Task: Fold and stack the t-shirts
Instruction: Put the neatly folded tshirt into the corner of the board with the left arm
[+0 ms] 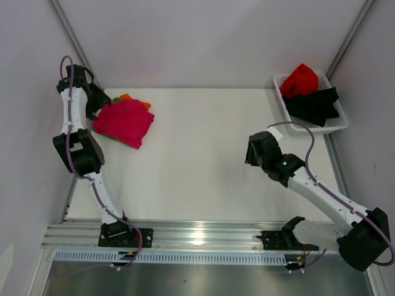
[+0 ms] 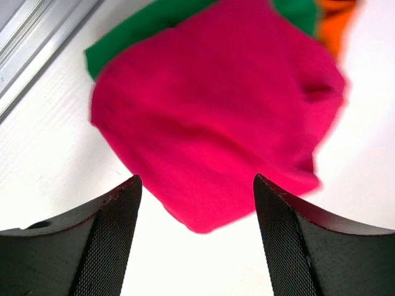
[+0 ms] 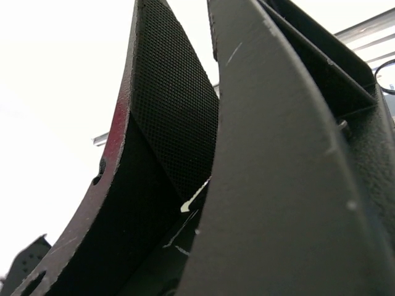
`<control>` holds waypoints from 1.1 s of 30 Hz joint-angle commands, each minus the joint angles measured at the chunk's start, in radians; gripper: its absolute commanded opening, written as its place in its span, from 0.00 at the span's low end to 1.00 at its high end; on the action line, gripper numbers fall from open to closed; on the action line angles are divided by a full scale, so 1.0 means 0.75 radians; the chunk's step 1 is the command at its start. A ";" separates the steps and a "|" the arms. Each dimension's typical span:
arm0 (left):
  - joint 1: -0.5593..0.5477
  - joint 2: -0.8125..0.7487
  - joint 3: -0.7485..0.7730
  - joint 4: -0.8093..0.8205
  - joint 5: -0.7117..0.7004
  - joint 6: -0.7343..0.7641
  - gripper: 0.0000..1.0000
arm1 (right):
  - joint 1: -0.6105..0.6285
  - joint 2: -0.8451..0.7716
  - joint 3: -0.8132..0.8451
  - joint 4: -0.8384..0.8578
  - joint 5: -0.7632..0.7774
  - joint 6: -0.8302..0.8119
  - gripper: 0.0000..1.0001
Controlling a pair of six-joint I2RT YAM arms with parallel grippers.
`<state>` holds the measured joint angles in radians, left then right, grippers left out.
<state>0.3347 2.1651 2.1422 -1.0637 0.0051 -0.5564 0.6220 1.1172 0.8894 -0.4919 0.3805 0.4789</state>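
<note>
A folded magenta-pink t-shirt (image 1: 125, 121) (image 2: 216, 117) tops a small pile at the table's back left. A green t-shirt (image 2: 142, 28) and an orange t-shirt (image 2: 336, 18) peek out from under its far edge. My left gripper (image 1: 99, 102) (image 2: 197, 179) hangs open above the pile's left side, with nothing between its fingers. A red t-shirt (image 1: 300, 79) and a black t-shirt (image 1: 315, 103) lie crumpled in the white basket (image 1: 340, 123) at the back right. My right gripper (image 1: 253, 150) (image 3: 188, 18) hovers over the table right of centre, its jaws slightly apart and empty.
An aluminium frame rail (image 2: 37, 43) runs along the table's left edge close to the pile. Grey walls close in the back and both sides. The arms' bases sit on the metal rail (image 1: 197, 234) at the near edge.
</note>
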 commanded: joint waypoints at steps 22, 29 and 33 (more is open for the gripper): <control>-0.090 0.144 0.067 0.295 -0.001 0.044 0.75 | -0.009 -0.150 -0.126 0.173 0.000 0.024 0.41; -0.090 0.175 0.071 0.208 -0.048 0.067 0.75 | -0.015 -0.172 -0.092 0.143 -0.008 0.004 0.41; -0.095 0.175 0.060 0.148 -0.084 0.049 0.75 | -0.017 -0.197 -0.071 0.128 0.006 -0.007 0.41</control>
<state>0.2752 2.2910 2.1803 -0.9119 -0.0257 -0.5301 0.6147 1.0004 0.7986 -0.3943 0.3763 0.4885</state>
